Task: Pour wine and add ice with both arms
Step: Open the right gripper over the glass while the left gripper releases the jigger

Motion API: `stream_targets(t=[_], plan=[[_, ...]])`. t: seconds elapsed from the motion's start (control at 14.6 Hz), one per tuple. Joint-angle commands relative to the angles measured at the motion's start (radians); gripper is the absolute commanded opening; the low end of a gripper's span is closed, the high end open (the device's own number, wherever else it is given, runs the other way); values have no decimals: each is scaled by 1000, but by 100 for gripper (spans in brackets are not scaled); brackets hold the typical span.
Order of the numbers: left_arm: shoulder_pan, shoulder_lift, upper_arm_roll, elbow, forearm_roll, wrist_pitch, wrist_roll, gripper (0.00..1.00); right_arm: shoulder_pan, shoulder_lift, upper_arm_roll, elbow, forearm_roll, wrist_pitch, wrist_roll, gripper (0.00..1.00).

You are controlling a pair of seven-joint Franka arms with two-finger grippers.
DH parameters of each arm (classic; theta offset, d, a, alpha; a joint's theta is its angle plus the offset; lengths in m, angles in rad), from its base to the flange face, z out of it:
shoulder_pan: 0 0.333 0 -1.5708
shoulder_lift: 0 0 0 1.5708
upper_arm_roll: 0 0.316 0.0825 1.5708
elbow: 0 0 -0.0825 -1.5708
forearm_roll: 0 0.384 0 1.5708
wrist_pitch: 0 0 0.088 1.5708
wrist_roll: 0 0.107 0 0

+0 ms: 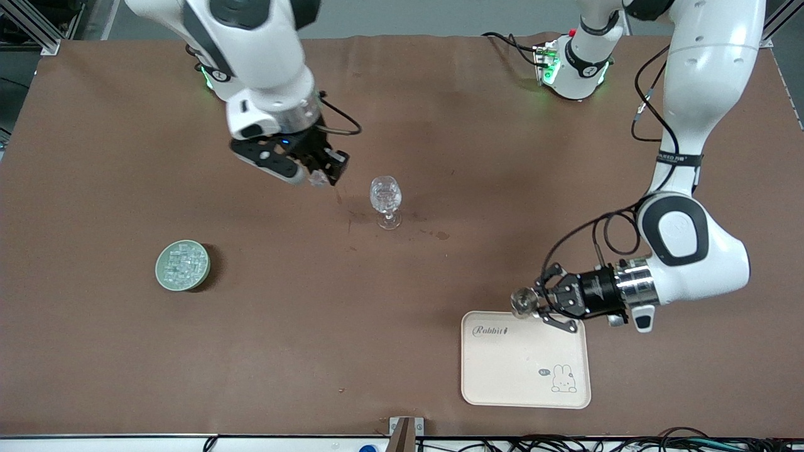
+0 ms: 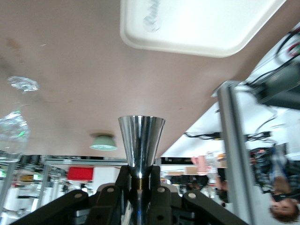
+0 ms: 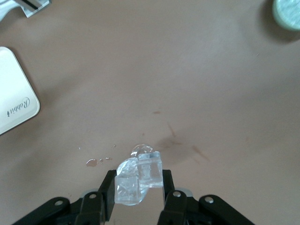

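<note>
Two clear ice cubes (image 3: 139, 180) sit pinched in right gripper (image 3: 138, 197); left gripper (image 2: 140, 180) clamps steel cup (image 2: 140, 143).

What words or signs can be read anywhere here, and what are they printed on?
"Rabbit": on the cream tray, at its back left corner in the front view; partly seen in both wrist views.
Speech bubble beside the tray's rabbit drawing: too small to read.
Black band on the left arm: white lettering, too small to read.
</note>
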Motion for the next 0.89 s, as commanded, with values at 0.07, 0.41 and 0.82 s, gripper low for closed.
stream_targets(t=[0.07,0.41,0.82], plan=[[-7,161,46,135,-127,4,81,1,62,113,24,7,-90,41,137,1],[-23,253,62,137,-265,122,273,2,105,179,24,5,-118,67,159,1],[-21,313,37,125,-328,216,409,2,128,228,24,4,-123,77,159,4]])
